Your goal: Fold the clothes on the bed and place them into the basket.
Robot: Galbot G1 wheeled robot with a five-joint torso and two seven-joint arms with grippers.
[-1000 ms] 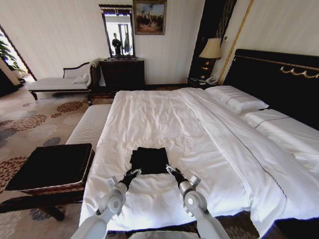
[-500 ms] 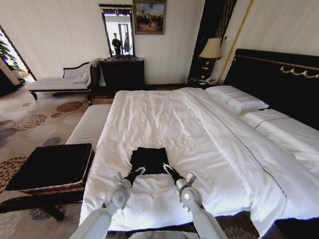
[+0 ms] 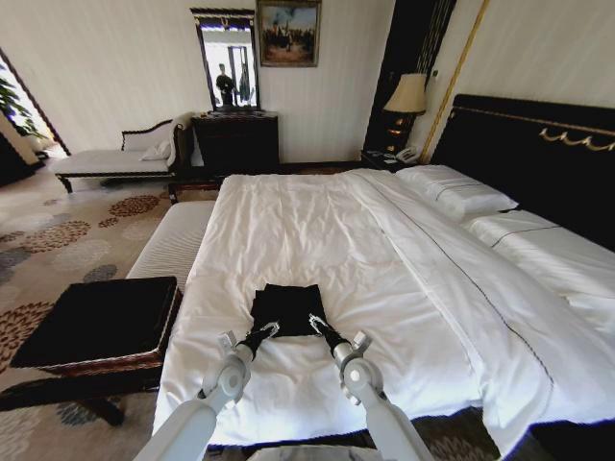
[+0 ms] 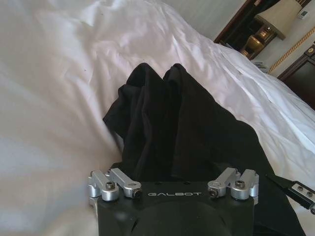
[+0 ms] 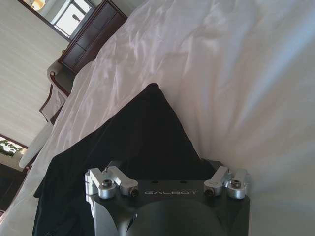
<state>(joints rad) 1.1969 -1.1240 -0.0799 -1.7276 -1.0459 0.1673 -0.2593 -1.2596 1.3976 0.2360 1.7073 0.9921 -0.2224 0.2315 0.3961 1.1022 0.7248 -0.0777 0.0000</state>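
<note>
Low in the frame's centre, the left gripper and right gripper each begin to close on a near corner of the folded black T-shirt on the bed

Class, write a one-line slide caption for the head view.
Both grippers, left and right, at the near edge of the folded black T-shirt on the bed.

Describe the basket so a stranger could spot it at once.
Start at the big white bed. On a dark wooden bench off its near left corner stands the basket, a low woven brown box with a flat black top. The long bench just beyond it is white and striped.
</note>
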